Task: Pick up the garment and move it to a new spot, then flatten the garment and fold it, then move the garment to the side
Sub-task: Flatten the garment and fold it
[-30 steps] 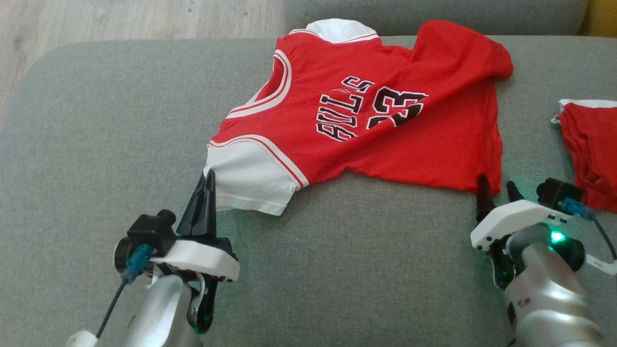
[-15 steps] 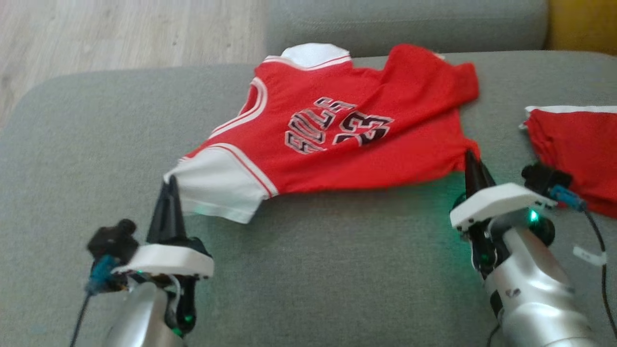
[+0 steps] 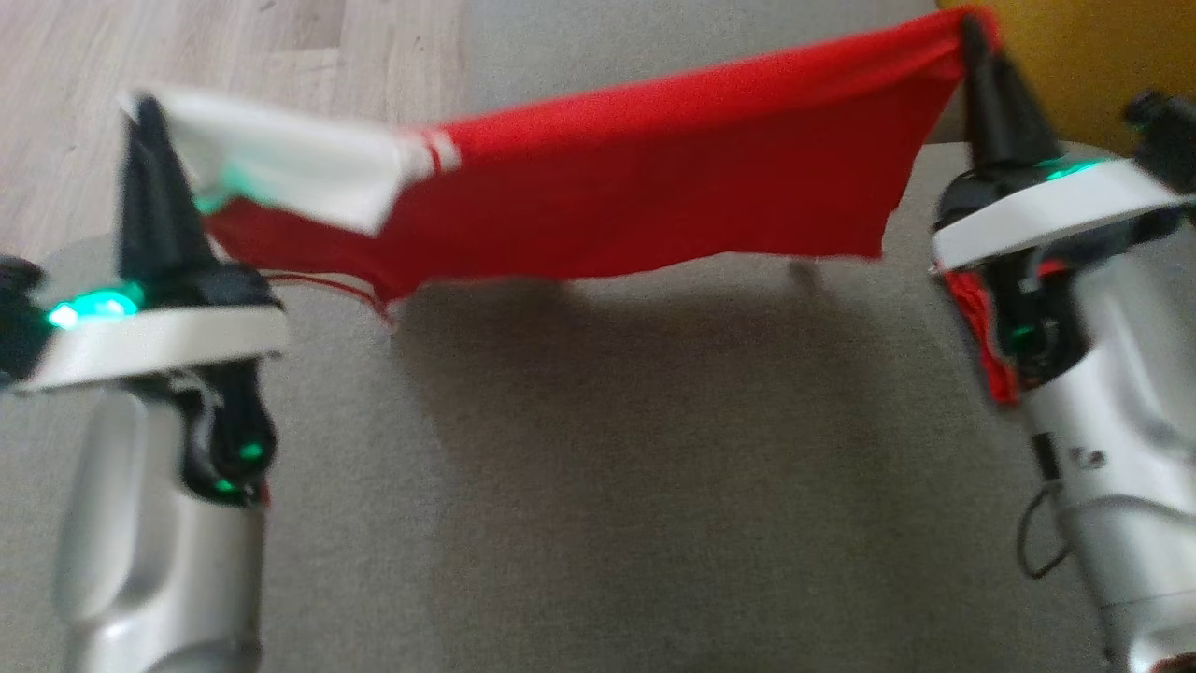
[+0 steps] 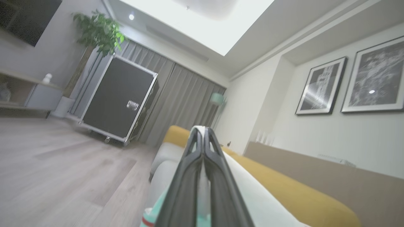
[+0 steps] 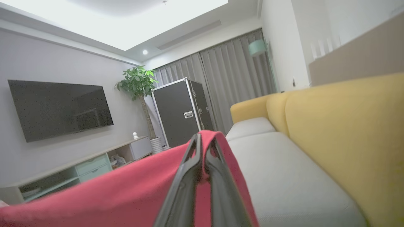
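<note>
Garment (image 3: 654, 178) lifted off sofa (image 3: 654, 467), right wrist view shows television (image 5: 60, 107)

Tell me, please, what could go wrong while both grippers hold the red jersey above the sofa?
The left gripper pinches only the white sleeve edge and the right gripper only a red corner, so either could slip free. The jersey sags between them, so it may crumple on the sofa cushion when lowered.

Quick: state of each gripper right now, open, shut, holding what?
Left gripper: shut on the white end of the red and white fabric basketball jersey.
Right gripper: shut on the jersey's red corner.
</note>
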